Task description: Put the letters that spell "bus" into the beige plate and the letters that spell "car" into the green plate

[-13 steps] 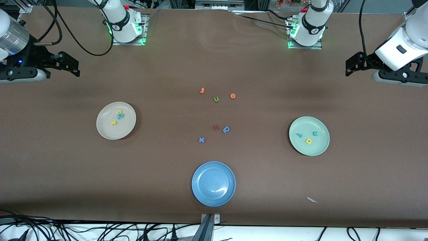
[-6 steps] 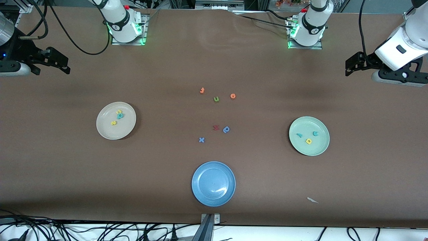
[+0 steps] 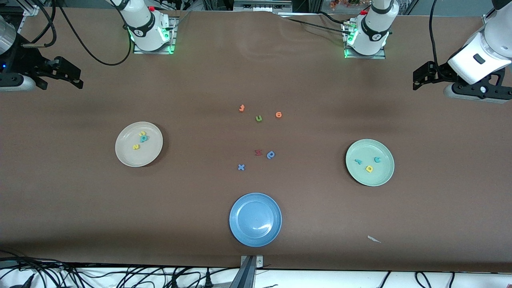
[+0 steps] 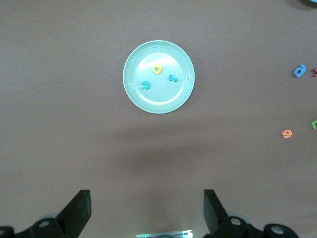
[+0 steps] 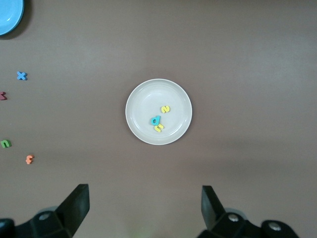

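parts of both arms run off the front view's edges, so only the black ends of the left gripper [image 3: 418,78] and right gripper [image 3: 72,77] show there, each raised over bare table [image 3: 200,240] at its own arm's end; both have their fingers spread wide and hold nothing. no brand or label can be read, and the only writing is the foam letters, too small to read surely. the beige plate [image 3: 125,158], toward the right arm's end, holds the letters that spell "bus" [image 3: 141,139], the teal one touching a yellow one. the green plate [image 3: 384,178], toward the left arm's end, holds the letters that spell "car" [image 3: 369,163], lying apart. loose letters [image 3: 259,118] lie mid-table between the plates, and the blue plate [image 3: 240,236] nearest the front camera holds nothing.
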`<state>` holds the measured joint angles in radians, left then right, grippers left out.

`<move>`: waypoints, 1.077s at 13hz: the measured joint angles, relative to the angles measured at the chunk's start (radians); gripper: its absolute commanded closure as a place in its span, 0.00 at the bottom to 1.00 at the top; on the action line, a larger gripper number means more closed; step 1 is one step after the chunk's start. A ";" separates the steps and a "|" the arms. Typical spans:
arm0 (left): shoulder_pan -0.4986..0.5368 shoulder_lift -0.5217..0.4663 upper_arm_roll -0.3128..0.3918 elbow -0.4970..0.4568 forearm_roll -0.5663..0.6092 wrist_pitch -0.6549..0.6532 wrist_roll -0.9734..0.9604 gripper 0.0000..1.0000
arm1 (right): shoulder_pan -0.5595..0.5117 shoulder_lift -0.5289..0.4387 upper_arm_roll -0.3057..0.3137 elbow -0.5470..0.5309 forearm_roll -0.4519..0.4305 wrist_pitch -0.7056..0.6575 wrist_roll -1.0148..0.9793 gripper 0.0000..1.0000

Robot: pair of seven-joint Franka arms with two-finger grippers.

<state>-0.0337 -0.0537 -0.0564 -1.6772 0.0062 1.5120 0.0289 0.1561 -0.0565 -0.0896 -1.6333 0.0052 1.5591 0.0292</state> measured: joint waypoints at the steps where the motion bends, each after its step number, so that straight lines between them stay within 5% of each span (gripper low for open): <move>1: 0.000 0.000 0.000 0.000 0.000 0.000 0.000 0.00 | 0.000 0.003 0.000 0.000 0.000 0.000 0.000 0.00; 14: -0.004 0.000 -0.001 0.000 0.000 0.000 0.000 0.00 | 0.000 0.024 0.000 0.000 0.000 0.000 0.000 0.00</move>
<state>-0.0379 -0.0537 -0.0575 -1.6772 0.0062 1.5119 0.0289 0.1560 -0.0322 -0.0895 -1.6335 0.0051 1.5592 0.0292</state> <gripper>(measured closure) 0.000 0.000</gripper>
